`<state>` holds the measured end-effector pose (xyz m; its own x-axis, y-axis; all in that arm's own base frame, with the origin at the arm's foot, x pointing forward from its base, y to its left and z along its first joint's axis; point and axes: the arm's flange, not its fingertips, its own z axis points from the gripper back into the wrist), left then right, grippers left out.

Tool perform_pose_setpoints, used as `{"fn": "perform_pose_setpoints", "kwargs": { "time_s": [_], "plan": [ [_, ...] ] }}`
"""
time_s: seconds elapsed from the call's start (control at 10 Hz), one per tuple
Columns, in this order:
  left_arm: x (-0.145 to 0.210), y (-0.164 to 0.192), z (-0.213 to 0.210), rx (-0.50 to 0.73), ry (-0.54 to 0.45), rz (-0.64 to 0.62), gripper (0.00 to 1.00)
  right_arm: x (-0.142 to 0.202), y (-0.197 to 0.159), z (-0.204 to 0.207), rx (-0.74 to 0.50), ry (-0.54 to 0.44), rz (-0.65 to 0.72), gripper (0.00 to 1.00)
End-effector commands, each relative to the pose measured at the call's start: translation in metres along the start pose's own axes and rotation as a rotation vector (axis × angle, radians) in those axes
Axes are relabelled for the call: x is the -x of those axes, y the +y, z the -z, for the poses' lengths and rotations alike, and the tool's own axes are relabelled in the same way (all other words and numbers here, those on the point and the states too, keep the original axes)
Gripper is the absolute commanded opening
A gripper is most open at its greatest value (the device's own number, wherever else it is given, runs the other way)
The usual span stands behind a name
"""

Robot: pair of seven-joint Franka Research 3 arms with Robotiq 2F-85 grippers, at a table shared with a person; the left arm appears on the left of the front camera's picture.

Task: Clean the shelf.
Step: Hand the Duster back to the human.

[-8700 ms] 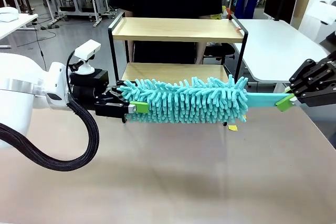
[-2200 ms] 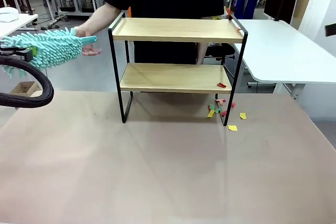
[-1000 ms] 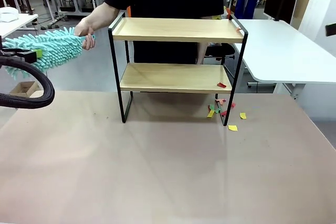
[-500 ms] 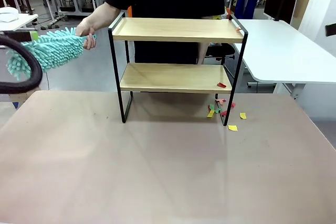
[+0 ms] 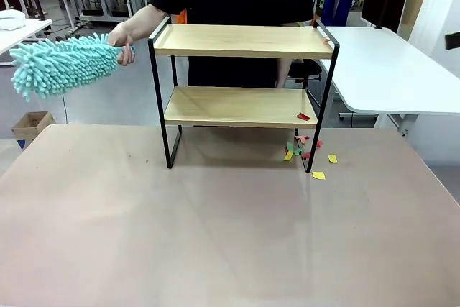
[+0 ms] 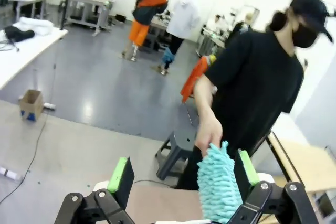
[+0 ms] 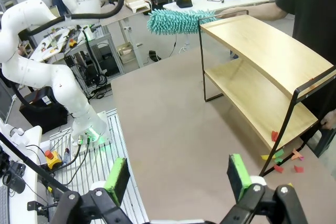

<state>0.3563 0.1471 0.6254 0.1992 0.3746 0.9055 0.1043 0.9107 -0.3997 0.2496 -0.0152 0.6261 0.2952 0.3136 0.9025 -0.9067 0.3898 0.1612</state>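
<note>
The shelf [image 5: 243, 41], two light wooden boards in a thin black frame, stands at the far middle of the table; it also appears as the shelf [image 7: 262, 64] in the right wrist view. A person's hand [image 5: 123, 36] holds the handle end of a fluffy turquoise duster [image 5: 61, 65] out to the left of the shelf. My left gripper [image 6: 184, 174] is open, and the duster [image 6: 216, 187] lies between its fingers, close by the right pad, with the person's hand [image 6: 209, 131] on its far end. My right gripper [image 7: 178, 178] is open and holds nothing, well back from the shelf.
A red paper scrap [image 5: 303, 116] lies on the lower board's right end, and several coloured scraps [image 5: 309, 152] lie on the table by the right front leg. A white desk [image 5: 381, 62] stands behind on the right. The person stands right behind the shelf.
My left gripper has opened, let go of the duster and drawn off to the left, out of the front view. The person's hand now holds the duster alone.
</note>
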Motion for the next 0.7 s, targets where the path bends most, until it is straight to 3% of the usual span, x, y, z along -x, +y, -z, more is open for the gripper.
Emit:
{"fn": "perform_pose_setpoints", "kwargs": {
  "time_s": [0.0, 0.2, 0.6],
  "plan": [
    [-0.0175, 0.0199, -0.0058, -0.033, -0.012, -0.048, 1.00, -0.0025, -0.0021, 0.0007, -0.007, -0.026, -0.025, 1.00],
    [-0.0094, 0.0244, -0.0047, -0.095, -0.007, -0.035, 1.00, -0.0025, -0.0021, 0.0007, -0.007, -0.026, -0.025, 1.00],
    [-0.0138, 0.0299, -0.0123, -0.050, -0.031, -0.044, 1.00, -0.0025, -0.0021, 0.0007, -0.007, -0.026, -0.025, 1.00]
  ]
}}
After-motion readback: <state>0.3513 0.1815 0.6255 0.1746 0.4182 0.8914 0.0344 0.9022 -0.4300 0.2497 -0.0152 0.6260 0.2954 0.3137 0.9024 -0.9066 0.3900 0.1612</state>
